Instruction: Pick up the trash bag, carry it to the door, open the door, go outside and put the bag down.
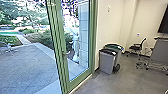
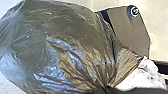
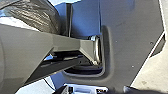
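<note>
Head view: a green-framed glass door [image 1: 65, 75], a handle [image 1: 65, 53] on its upright; whether it is open or closed, I cannot tell.
Beyond the frame: a paved yard [image 1: 30, 65], shrubs [image 1: 45, 38] and a pale path [image 1: 23, 40]; behind the glass, a pale upright shape [image 1: 75, 43] that I cannot make out.
Indoors, beside the door: a grey bin [image 1: 107, 62] with a dark top, close against a green-lidded bin [image 1: 120, 49].
Farther along the wall: a dark wheeled chair [image 1: 136, 47] near a grey desk [image 1: 160, 51], with part of a dark screen [image 1: 164, 23] above.
Trash bag: in the left wrist view, the translucent trash bag [image 2: 62, 37] bulges out, its folds drawn together at the neck; a crumpled white piece [image 2: 145, 77] lies beside the gathers.
Left tool: the left tool [image 2: 109, 89] is clenched on the bag's bunched neck.
Right wrist view: part of the same bag shows past a grey robot part.
Right tool: I cannot tell its state.
</note>
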